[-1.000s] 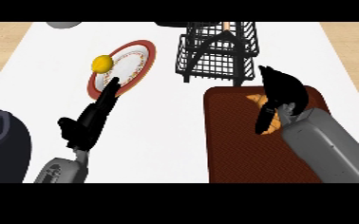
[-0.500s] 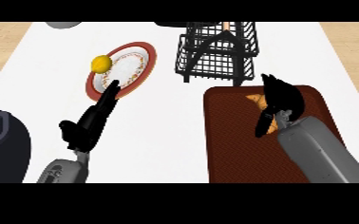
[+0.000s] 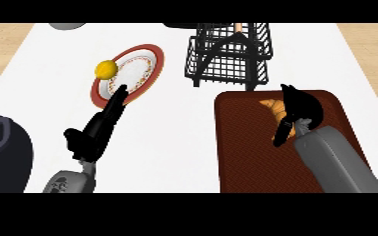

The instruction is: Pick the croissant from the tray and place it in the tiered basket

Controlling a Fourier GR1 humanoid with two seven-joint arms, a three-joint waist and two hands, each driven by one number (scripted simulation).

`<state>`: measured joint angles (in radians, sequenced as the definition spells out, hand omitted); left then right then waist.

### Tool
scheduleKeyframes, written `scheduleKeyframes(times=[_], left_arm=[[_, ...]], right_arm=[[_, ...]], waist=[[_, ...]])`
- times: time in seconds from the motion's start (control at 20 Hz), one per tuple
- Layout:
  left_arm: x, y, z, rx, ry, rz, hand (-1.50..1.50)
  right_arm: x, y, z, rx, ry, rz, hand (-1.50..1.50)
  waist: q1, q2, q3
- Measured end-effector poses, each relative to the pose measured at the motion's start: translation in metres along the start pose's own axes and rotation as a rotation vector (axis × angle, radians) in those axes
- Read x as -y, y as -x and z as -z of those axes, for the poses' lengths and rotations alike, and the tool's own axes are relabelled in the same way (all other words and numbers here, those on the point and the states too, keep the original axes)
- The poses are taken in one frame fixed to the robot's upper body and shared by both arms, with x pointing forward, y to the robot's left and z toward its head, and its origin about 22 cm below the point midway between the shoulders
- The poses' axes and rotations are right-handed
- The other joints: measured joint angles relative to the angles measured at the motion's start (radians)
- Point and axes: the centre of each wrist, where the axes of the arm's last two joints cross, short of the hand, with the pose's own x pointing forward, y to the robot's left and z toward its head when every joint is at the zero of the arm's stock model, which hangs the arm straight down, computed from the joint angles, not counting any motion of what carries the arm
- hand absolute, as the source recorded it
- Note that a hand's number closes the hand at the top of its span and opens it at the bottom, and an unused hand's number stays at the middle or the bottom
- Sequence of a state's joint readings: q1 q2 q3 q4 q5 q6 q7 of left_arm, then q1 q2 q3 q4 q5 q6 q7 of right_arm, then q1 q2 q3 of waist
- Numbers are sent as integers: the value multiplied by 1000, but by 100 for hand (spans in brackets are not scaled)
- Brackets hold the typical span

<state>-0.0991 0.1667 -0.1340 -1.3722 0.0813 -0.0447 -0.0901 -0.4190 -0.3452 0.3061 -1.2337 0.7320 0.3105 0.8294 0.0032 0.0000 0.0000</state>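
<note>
Over the tray (image 3: 251,150), right hand (image 3: 299,111), fingers curled onto croissant (image 3: 272,105), left hand (image 3: 100,130) open

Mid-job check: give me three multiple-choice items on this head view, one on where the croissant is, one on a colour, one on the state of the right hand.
1. Where is the croissant?
A. On the brown tray
B. In the tiered basket
C. On the plate

2. What colour is the round fruit on the plate?
A. Green
B. Yellow
C. Purple

3. What is the right hand doing?
A. Resting beside the plate
B. Reaching into the basket
C. Over the croissant on the tray, fingers curled down

Key:
1 A: the croissant lies at the tray's far end, partly hidden by the hand.
2 B: the fruit on the plate's left rim is yellow.
3 C: the black hand covers the croissant's right side.
</note>
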Motion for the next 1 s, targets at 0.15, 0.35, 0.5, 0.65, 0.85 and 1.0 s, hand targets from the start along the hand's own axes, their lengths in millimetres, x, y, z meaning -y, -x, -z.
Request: scheduleKeyframes(times=[0.15,0.35,0.5,0.65,0.85,1.0], left_arm=[[-3,2,6,1,-4,4,0],[-1,4,7,1,2,10,0],[-3,1,4,0,5,0,0],[-9,-3,0,2,12,-2,0],[-3,-4,5,3,4,3,0],[-3,-3,5,2,2,0,0]], right_arm=[[-7,0,3,1,-5,5,-150],[-16,4,13,9,-13,15,150],[-18,8,14,69,15,64,150],[-19,12,16,124,65,89,150],[-24,6,21,164,101,95,150],[-26,5,22,180,120,99,150]], waist=[[-1,0,0],[0,0,0],[0,0,0],[1,-1,-1],[0,-2,-3],[-1,-3,-4]])
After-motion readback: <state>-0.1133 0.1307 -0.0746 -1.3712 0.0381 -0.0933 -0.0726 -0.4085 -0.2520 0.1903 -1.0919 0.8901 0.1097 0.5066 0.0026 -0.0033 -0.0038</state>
